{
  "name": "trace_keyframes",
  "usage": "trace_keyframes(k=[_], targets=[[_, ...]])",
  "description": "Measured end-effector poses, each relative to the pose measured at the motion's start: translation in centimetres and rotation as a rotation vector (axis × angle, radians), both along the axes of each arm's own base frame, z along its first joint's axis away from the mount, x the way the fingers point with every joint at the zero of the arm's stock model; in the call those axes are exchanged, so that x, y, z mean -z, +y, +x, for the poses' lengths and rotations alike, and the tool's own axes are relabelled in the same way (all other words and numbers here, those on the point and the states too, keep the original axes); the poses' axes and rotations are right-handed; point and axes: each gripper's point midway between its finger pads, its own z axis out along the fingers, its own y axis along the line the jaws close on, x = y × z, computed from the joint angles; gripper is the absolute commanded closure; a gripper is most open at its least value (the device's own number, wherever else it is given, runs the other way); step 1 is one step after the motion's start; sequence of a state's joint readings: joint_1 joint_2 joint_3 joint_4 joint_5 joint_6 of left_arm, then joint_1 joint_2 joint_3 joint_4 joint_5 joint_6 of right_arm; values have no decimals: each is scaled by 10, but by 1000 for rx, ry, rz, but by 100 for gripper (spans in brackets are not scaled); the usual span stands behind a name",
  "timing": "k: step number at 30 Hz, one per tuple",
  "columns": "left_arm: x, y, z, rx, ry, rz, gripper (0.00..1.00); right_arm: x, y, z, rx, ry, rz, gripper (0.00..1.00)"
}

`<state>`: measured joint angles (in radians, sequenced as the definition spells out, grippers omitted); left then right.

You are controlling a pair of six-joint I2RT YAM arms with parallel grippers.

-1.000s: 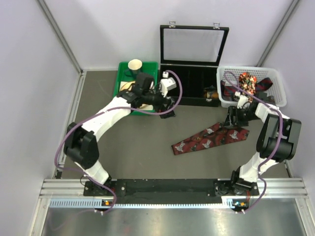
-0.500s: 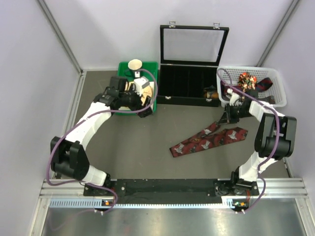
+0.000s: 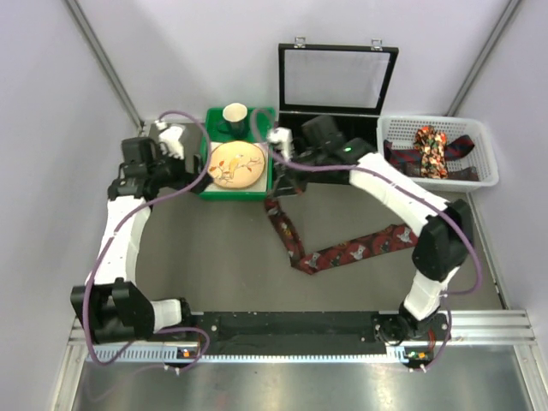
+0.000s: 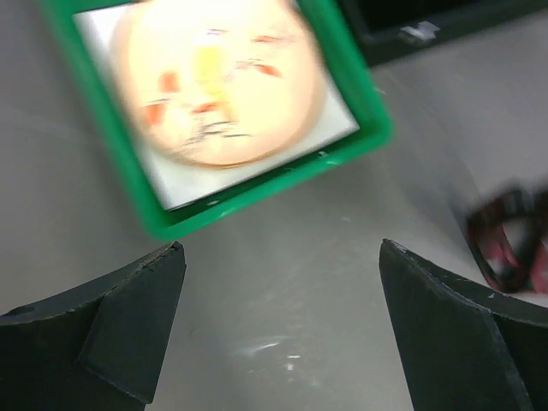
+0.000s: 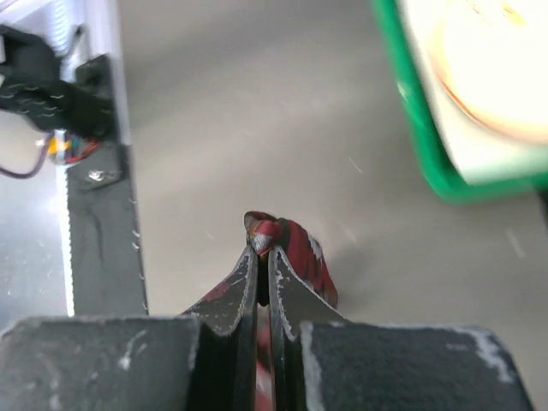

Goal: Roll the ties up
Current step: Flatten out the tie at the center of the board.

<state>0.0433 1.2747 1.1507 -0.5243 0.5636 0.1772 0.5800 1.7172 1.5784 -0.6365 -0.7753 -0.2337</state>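
Note:
A dark maroon patterned tie (image 3: 342, 254) lies on the table in a V. Its wide end points right and its narrow end runs up toward the green tray. My right gripper (image 3: 285, 183) is shut on that narrow end, just in front of the tray. In the right wrist view the gripper (image 5: 264, 244) pinches a bunched tip of the tie (image 5: 304, 248) well above the table. More ties (image 3: 432, 152), one of them red-orange floral, sit in the white basket (image 3: 479, 175). My left gripper (image 3: 158, 167) is open and empty, left of the tray. Its view catches the tie (image 4: 509, 244) at the right edge.
A green tray (image 3: 205, 154) holds a painted plate (image 3: 237, 163) and a cup (image 3: 235, 114). In the left wrist view the tray (image 4: 257, 193) is just ahead of the open gripper (image 4: 282, 257). An open black case (image 3: 334, 128) stands at the back, between tray and basket.
My right gripper shut on the tie's narrow end near the basket and dragged it left to the green tray. The left arm drew back from the tray to the far left.

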Motion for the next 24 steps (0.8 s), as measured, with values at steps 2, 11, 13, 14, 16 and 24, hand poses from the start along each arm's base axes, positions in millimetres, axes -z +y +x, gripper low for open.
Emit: trace_keyframes(k=[2, 11, 13, 14, 16, 24], targets=[[-7, 28, 3, -104, -15, 3, 1, -2, 35, -15, -84, -14, 6, 100], [-3, 82, 1, -284, 19, 13, 8, 53, 53, -21, -169, 11, -169, 37], [3, 71, -2, -202, 30, -1, 9, 55, 24, -9, -158, -20, -199, 37], [7, 62, -5, -130, 35, -3, 9, 57, -4, -3, -141, -29, -237, 38], [18, 41, -13, 0, 62, 2, 10, 57, -63, 16, -84, -81, -305, 39], [68, -64, -48, 493, 162, 63, 11, 88, -267, 26, 11, -243, -652, 40]])
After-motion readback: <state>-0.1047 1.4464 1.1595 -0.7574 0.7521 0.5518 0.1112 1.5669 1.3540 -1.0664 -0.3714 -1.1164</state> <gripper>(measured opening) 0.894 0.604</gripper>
